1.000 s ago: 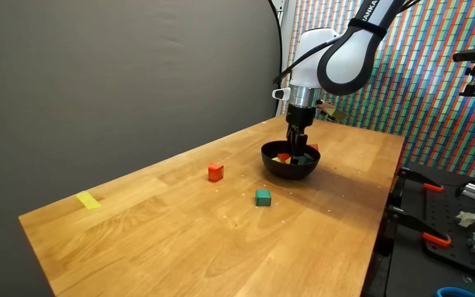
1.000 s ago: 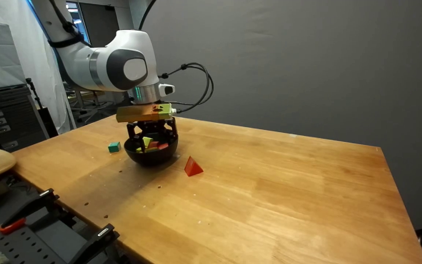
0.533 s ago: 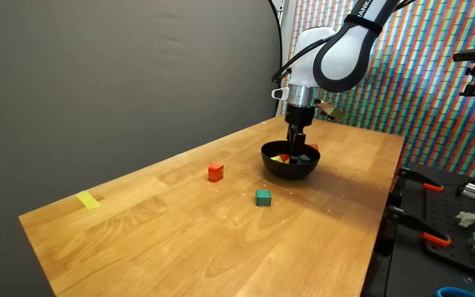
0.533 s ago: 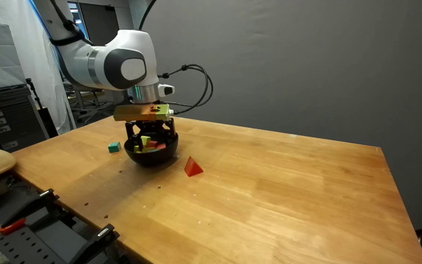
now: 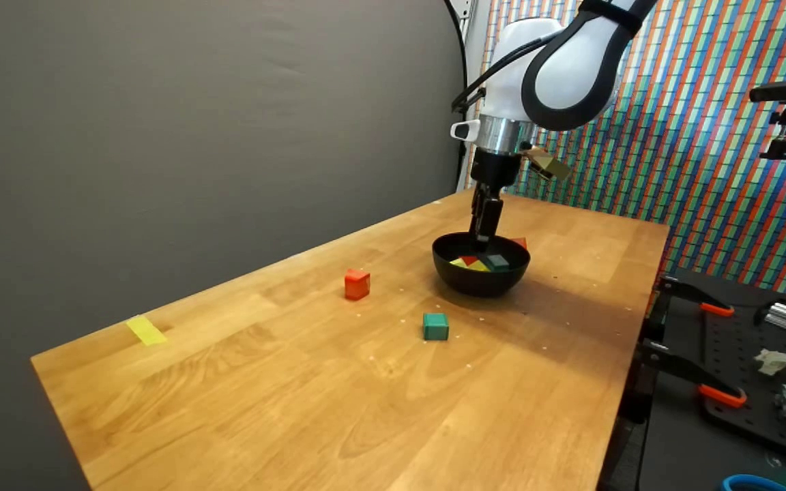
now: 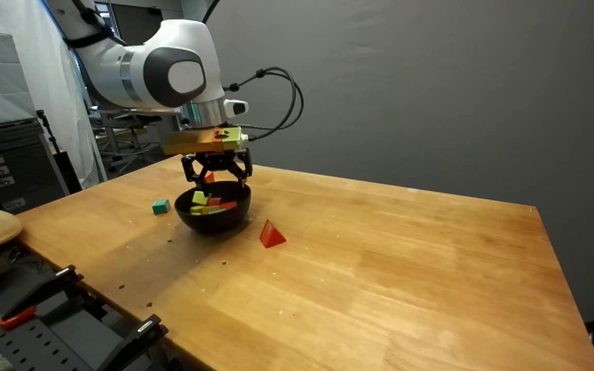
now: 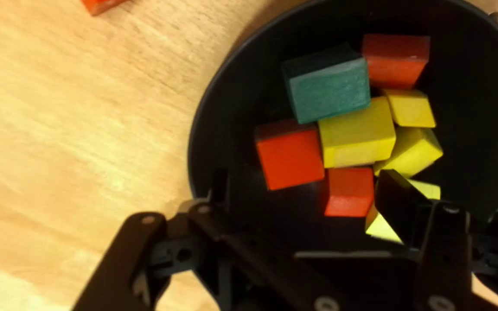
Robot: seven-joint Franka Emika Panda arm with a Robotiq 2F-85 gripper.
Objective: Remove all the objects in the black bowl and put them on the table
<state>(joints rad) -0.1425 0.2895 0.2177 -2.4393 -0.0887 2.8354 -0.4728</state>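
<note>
The glossy black bowl (image 5: 480,281) stands upright on the wooden table (image 6: 379,268). Inside it, in the wrist view, lie a green block (image 7: 331,90), a red block (image 7: 291,157), another red block (image 7: 349,192), a third red one (image 7: 396,60) and several yellow blocks (image 7: 357,134). My gripper (image 6: 223,186) points down over the bowl, its tips near rim height. The jaws stand wide apart with nothing held; in the wrist view one finger (image 7: 398,196) partly hides a yellow block. Out on the table are a green cube (image 5: 435,327), a red cube (image 5: 357,284) and a red pyramid (image 6: 271,234).
A flat yellow tape mark (image 5: 146,331) is stuck near the table's back edge. Beside the table runs a dark bench with black and orange clamps (image 5: 696,300). A grey panel (image 6: 405,103) stands along the table's back edge.
My gripper was down among the blocks in the bowl and has risen straight up to about the rim, still open. The blocks on the table have not moved.
</note>
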